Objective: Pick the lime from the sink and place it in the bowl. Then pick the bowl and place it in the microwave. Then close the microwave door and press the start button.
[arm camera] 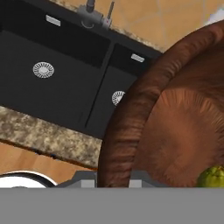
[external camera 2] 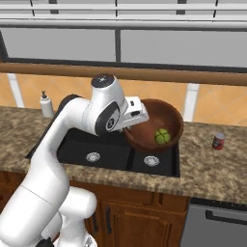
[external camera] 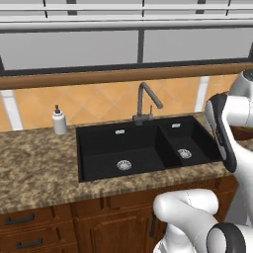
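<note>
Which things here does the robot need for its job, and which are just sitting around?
Needed:
- lime, lying inside the bowl
- bowl, lifted and tilted, its rim pinched by the gripper
- sink, lime already out

Just sitting around:
- soap bottle
- faucet
- small can

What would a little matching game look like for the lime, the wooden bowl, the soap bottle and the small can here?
Things:
1. lime
2. bowl
3. soap bottle
4. can

Places:
A. on the counter right of the sink
B. tilted, held by the gripper at its rim
C. inside the bowl
D. on the counter left of the sink

Pairs: 1-C, 2-B, 3-D, 4-A
</note>
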